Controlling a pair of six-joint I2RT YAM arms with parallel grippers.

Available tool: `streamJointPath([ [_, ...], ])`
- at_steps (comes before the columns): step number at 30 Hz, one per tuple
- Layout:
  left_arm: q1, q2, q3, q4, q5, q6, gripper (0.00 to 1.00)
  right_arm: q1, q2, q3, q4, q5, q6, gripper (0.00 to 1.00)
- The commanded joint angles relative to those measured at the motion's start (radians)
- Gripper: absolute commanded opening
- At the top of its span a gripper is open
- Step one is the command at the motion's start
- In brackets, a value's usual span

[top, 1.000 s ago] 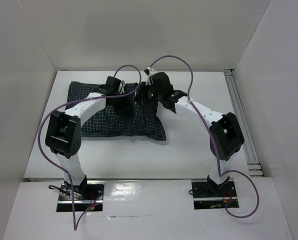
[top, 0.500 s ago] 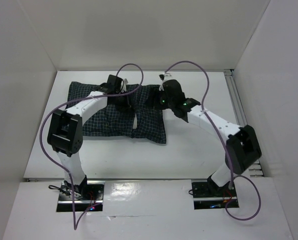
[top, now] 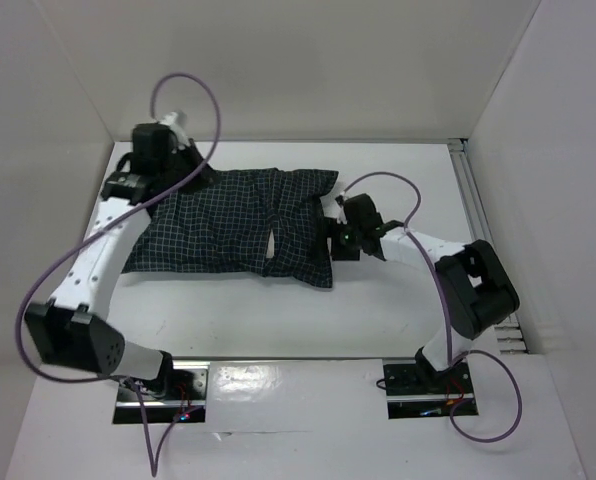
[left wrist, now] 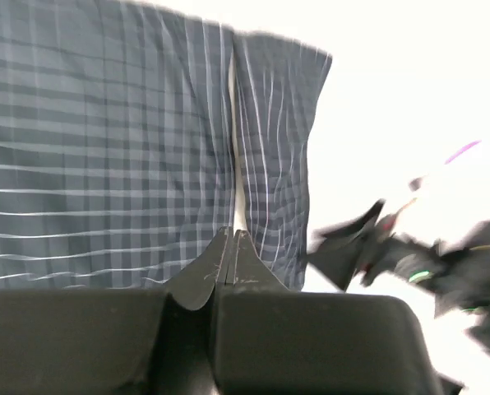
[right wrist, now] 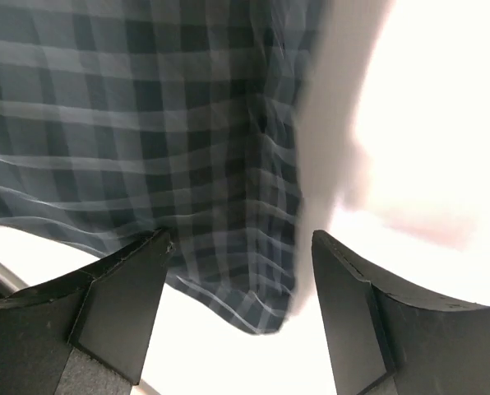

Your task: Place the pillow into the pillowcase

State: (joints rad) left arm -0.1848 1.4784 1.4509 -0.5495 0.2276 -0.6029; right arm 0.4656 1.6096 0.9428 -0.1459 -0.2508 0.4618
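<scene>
Left gripper: fingers pressed together, no cloth visible between them. One second ago it worked over the middle of the pillowcase. It has since closed, swung out to the far-left corner of the case and lifted clear.

Right gripper: jaws spread wide, holding nothing. It has left the centre of the case and now sits low, just beside the right-hand edge. In its wrist view, the case's corner hangs between the two fingers without touching either.

Pillowcase: lies on the white table toward the far side. It appears flatter and more spread than a second ago, and its far-right corner is now pulled out square.

Pillow: inside the case. Only a thin pale sliver shows, through the slit that runs across the case right of centre.

Assessment: both grippers have separated to opposite ends, which indicates that insertion is essentially complete. Remaining work is probably limited to closing the slit over the visible sliver, or to withdrawing the arms. Whether the pillow fills the corners cannot be determined.
</scene>
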Motion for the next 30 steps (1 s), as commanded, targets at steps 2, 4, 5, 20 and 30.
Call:
streamJointPath([
  [2, 0.128, -0.102, -0.046, -0.047, -0.12, 0.012, 0.0, 0.016, -0.016, -0.056, 0.054, -0.081, 0.024, 0.77],
  [4, 0.201, -0.13, -0.128, -0.081, -0.177, -0.015, 0.18, 0.025, -0.045, -0.073, 0.039, -0.053, 0.024, 0.78],
  [5, 0.246, -0.142, -0.167, -0.09, -0.177, -0.024, 0.24, 0.025, -0.063, -0.097, 0.022, -0.023, 0.024, 0.78],
  [20, 0.93, -0.322, -0.621, 0.025, 0.044, -0.145, 0.92, 0.025, -0.228, -0.268, 0.023, -0.045, 0.063, 0.82],
  [30, 0.956, -0.124, -0.722, 0.33, 0.228, -0.19, 0.93, 0.025, -0.117, -0.321, 0.176, -0.192, 0.092, 0.83],
])
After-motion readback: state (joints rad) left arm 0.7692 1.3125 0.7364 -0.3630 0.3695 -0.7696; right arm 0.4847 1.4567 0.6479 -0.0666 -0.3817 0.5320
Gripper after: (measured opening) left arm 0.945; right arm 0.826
